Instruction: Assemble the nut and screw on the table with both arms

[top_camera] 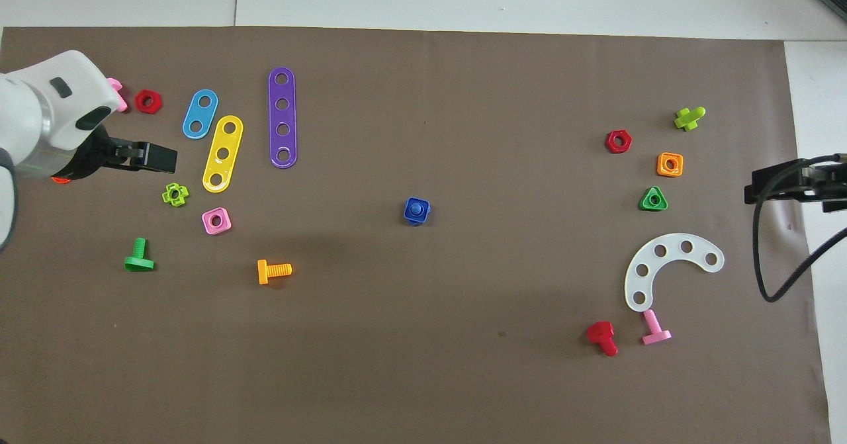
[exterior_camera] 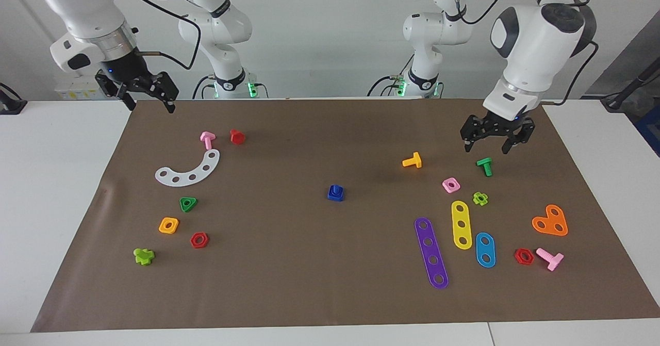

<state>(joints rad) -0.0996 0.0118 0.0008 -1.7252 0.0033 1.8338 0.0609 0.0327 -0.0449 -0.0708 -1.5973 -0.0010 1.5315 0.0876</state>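
The table (exterior_camera: pixel 62 191) carries a brown sheet (exterior_camera: pixel 330 294) strewn with small toy parts. The 2 arms are both up and clear of the work. The left gripper (exterior_camera: pixel 496 135) hangs over the sheet's corner at the left arm's end, above a lime-green nut (exterior_camera: pixel 484 166), its fingers apart and holding nothing. The right gripper (exterior_camera: pixel 138 90) waits over the sheet's edge at the right arm's end, fingers likewise apart and empty.

At mid-sheet, well apart from every other part, sits the blue pair: the nut (exterior_camera: pixel 335 195) lies flat, and the screw (exterior_camera: pixel 335 188) appears to stand in its centre hole. In the overhead view the nut (top_camera: pixel 416 211) shows as a rounded square with a round blue stub in the middle; the screw's triangular head cannot be made out, so which end is up I cannot tell.

Judged from this, the joining looks done, or nearly so, with neither gripper on the pair. If anything is left, it is to check the seating: 1 gripper would hold the nut by its flat sides while the other turns or presses the screw. The pair is small and light, so a careless touch could tip it.
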